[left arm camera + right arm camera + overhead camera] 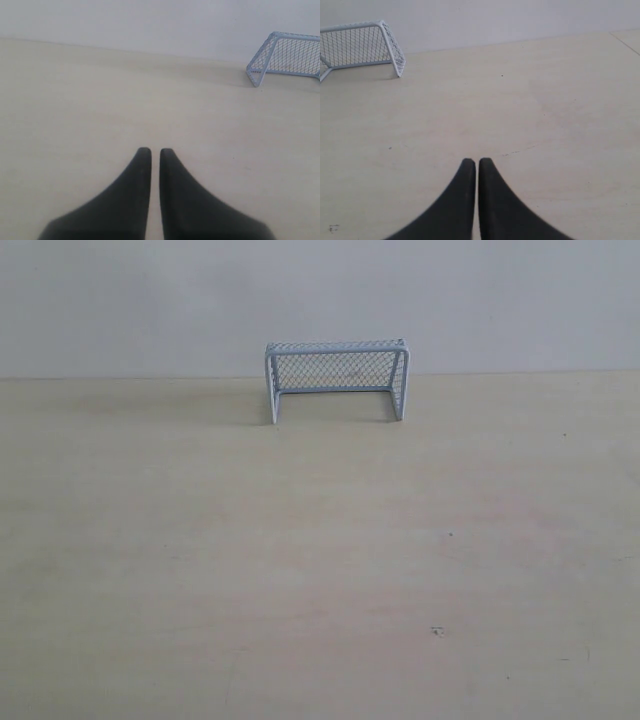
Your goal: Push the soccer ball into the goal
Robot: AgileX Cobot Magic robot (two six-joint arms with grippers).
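Observation:
The goal (336,378), a small pale blue-white frame with mesh netting, stands at the far side of the table against the wall, its mouth facing the camera. It also shows in the left wrist view (285,57) and the right wrist view (362,45). The soccer ball is not in any view. My left gripper (155,151) is shut with only a thin slit between its black fingers and nothing held. My right gripper (477,161) is shut too, empty. Neither gripper appears in the exterior view; both hang over bare table well short of the goal.
A light wooden table (320,570) spreads across the exterior view, with a small dark speck (437,631) near the front right. A plain pale wall (320,290) rises right behind the goal. A seam in the table surface (625,42) shows in the right wrist view.

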